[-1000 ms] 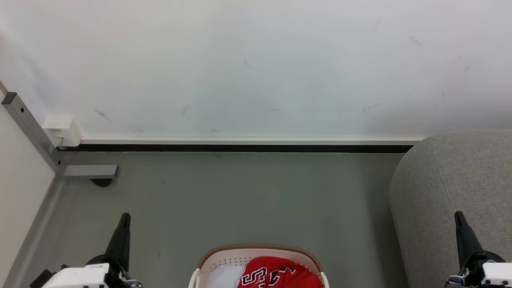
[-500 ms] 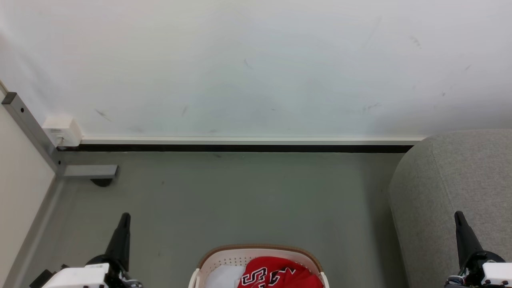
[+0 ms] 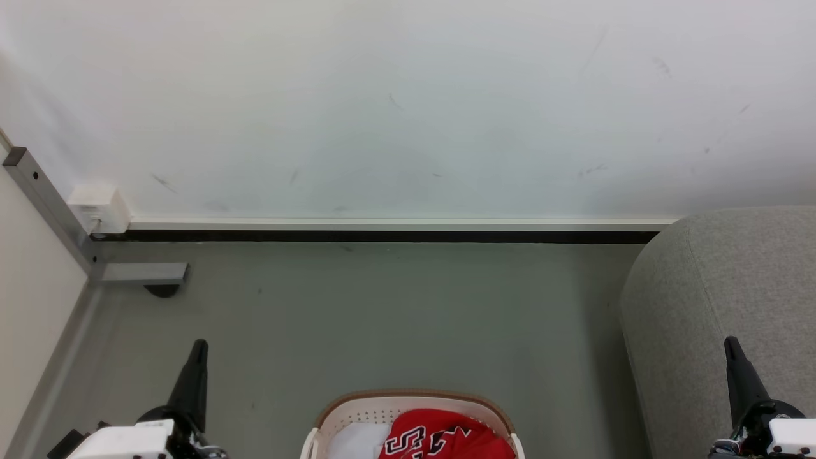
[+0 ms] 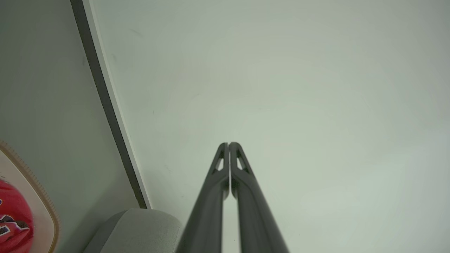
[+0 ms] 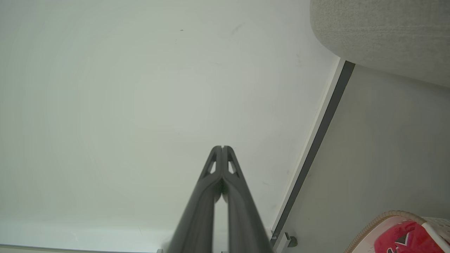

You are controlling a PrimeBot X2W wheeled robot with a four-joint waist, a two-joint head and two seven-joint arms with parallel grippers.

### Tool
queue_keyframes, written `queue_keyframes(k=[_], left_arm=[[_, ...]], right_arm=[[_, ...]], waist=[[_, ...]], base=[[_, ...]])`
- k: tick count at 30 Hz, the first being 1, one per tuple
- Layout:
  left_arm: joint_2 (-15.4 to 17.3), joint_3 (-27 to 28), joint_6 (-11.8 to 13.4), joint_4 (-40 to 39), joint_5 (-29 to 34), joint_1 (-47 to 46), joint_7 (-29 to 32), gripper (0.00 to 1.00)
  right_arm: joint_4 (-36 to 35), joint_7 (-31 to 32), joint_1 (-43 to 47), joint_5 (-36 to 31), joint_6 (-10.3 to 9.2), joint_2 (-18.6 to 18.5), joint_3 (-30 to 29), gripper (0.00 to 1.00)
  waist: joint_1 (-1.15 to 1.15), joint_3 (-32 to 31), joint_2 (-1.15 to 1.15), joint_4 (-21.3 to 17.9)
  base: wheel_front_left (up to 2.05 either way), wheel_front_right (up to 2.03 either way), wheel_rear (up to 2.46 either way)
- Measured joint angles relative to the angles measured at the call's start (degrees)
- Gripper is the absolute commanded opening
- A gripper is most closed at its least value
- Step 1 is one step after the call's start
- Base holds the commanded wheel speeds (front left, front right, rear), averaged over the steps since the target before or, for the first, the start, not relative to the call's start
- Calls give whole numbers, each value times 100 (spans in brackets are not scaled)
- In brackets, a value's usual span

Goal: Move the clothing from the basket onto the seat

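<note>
Nothing has shifted since the earlier frames, and both arms sit as before. The left gripper at 7 o'clock and the right gripper at 5 o'clock each have their fingers pressed together, holding nothing. The clothing lies in the basket at 6 o'clock, with the seat at 4 o'clock. An outlined "S" can be read on the red fabric; the other letters are cut off.

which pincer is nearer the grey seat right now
Right. In the head view the right pincer shows against the seat, while the left pincer is on the other side of the basket, well away from it.
</note>
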Motion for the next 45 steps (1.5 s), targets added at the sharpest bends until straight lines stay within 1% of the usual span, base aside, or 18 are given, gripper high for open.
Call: queue_keyframes(k=[45], left_arm=[[0, 0, 0, 0, 0, 0, 0, 0]], right_arm=[[0, 1, 0, 0, 0, 0, 1, 0]], waist=[[0, 0, 0, 0]], base=[[0, 0, 0]])
